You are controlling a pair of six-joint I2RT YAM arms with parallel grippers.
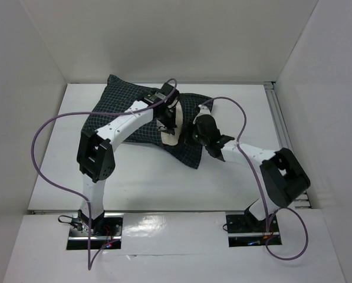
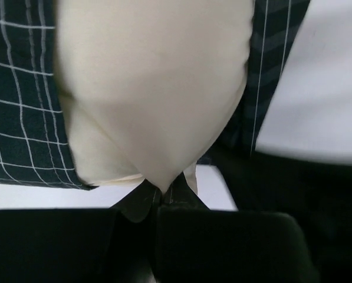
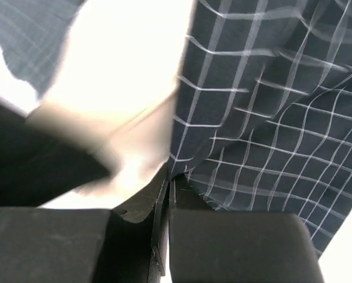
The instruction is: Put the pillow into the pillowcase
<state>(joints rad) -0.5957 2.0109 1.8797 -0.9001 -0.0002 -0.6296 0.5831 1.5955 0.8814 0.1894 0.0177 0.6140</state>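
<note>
1. Step in hand, as we judge it: insertion is partly done. In the overhead view the pillowcase lies in the upper middle of the table. Only a cream corner of the pillow shows, at the case's lower right opening.
2. Left gripper, bottom centre of the left wrist view: jaws pressed together, pinching a pointed corner of the pillow. The cream cloth bulges up and fills the upper middle of the frame. Checked pillowcase cloth sits at the left edge, and more runs down the right side of the pillow.
3. Overhead, the left gripper sits over the case opening, just left of the right gripper.
4. Right gripper, bottom centre of its own view: jaws together, with the hem of the pillowcase running down into the tips. We read this as a clamp on the hem. The pillow is a blurred cream patch in the upper left.
5. Next move, in our judgement: hold the hem firm and drive the pinched corner deeper into the case. The risk is that the cloth bunches at the mouth.
</note>
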